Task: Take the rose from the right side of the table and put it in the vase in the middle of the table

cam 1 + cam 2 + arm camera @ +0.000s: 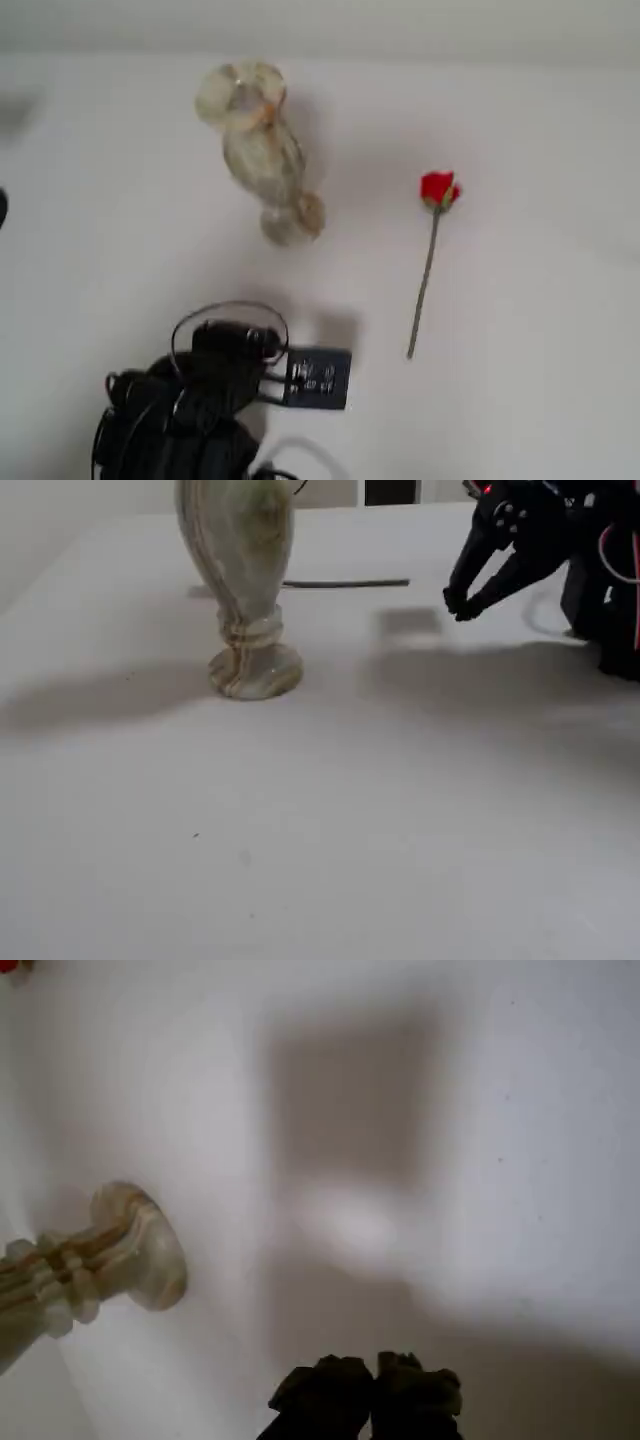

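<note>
The plain white surface (520, 400) carries the upright vase (258, 150) and, well apart to its right in a fixed view, the rose (430, 255) lying flat (bloom away from the arm). The pincer (460, 608) hangs above the surface, tips together, empty.

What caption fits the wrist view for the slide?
Wrist camera looks down on the white table: gripper shut and empty at the bottom edge, the vase foot at left, a sliver of the rose top-left.

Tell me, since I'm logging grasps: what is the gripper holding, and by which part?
Nothing. The gripper hangs shut and empty above the table; the rose lies flat there, apart from it.
</note>
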Robot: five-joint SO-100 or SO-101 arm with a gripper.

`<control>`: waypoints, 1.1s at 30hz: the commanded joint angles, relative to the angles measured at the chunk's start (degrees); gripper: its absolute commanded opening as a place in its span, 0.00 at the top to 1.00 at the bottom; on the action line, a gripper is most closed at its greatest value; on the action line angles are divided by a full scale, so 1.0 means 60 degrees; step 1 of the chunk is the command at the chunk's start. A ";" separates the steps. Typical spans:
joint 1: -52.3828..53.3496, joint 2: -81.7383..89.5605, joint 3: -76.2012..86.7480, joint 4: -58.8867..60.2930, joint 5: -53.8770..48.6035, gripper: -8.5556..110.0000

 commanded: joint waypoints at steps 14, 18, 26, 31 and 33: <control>0.0117 0.0103 0.0015 -0.0029 0.0059 0.93; 0.0117 0.0103 0.0015 -0.0029 0.0059 0.93; 0.0117 0.0103 0.0015 -0.0029 0.0059 0.93; -0.0190 0.0103 0.0044 -0.0205 0.0161 0.93; -0.0410 0.0103 0.0146 -0.0747 0.0249 0.93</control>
